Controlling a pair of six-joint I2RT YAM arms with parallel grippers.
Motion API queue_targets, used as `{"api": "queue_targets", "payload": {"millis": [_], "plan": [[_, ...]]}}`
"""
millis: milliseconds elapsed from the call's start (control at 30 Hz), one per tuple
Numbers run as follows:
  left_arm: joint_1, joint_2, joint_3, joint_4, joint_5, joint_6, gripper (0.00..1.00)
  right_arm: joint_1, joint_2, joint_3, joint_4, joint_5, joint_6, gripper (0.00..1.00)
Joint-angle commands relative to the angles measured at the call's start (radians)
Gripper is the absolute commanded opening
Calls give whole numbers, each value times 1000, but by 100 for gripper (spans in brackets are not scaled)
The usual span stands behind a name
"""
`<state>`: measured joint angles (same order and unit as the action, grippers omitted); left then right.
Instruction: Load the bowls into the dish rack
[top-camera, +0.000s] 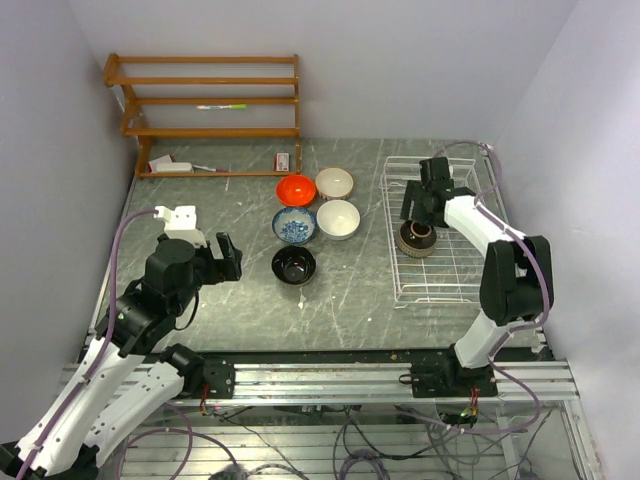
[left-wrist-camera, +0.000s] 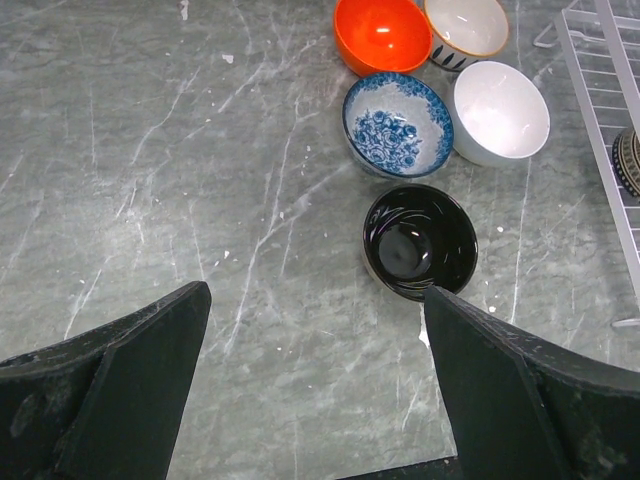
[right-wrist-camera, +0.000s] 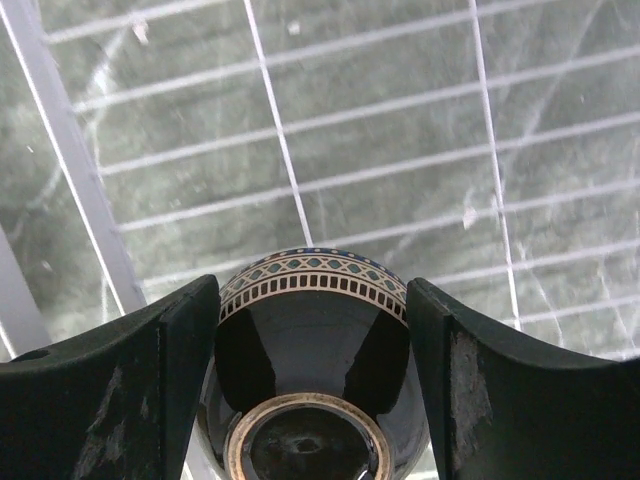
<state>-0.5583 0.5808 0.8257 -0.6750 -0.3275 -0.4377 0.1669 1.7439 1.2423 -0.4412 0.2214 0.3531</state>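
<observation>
Left pincer (left-wrist-camera: 315, 295): jaws spread wide with nothing between them, over bare table (top-camera: 190, 215), left of the bowl cluster.
Shelf (top-camera: 210, 132): wooden, against the far wall, behind the left pincer.
Black bowl (left-wrist-camera: 420, 242): upright on the table, the nearest of the cluster. It sits just ahead of the left pincer's right fingertip, outside the gap.
Blue bowl (left-wrist-camera: 398, 123): upright, just beyond the black bowl.
Orange bowl (left-wrist-camera: 382, 33): upright, just beyond the blue bowl, at the far left of the cluster.
Cream bowl (left-wrist-camera: 466, 27): upright, just right of the orange bowl.
White bowl (left-wrist-camera: 500, 112): upright, just right of the blue bowl and in front of the cream bowl, between the cluster and the rack.
Rack (right-wrist-camera: 72, 150): white wire, on the right side of the table, apart from the five loose bowls.
Brown bowl (right-wrist-camera: 312, 340): inside the rack, in its left half about midway back. It is turned over, foot ring toward the wrist camera and patterned rim band toward the floor wires. Whether it rests on the wires cannot be told.
Right pincer (right-wrist-camera: 312, 285): over the rack and closed on the brown bowl. Its fingers (right-wrist-camera: 150, 380) flank the bowl, each pressed against a side, so the bowl fills the gap.
</observation>
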Motion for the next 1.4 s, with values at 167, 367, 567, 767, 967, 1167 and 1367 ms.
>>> {"api": "queue_targets", "payload": {"millis": [167, 367, 567, 767, 967, 1167, 1367], "plan": [[-5, -15, -10, 43, 44, 14, 99, 31, -194, -172, -64, -28, 22, 74], [-5, -21, -14, 46, 54, 14, 99, 58, -266, -267, -84, -49, 25, 75], [-4, -22, -13, 44, 55, 14, 99, 88, -330, -316, -117, -41, 30, 75], [-5, -23, -15, 45, 55, 14, 99, 123, -379, -348, -149, -14, 43, 75], [-5, -23, -15, 43, 53, 13, 99, 128, -439, -342, -156, -17, 45, 75], [-5, -25, -14, 40, 44, 10, 99, 128, -533, -267, -180, -25, 42, 76], [-4, -26, -15, 38, 37, 7, 99, 155, -587, -180, -88, -171, -18, 75]]}}
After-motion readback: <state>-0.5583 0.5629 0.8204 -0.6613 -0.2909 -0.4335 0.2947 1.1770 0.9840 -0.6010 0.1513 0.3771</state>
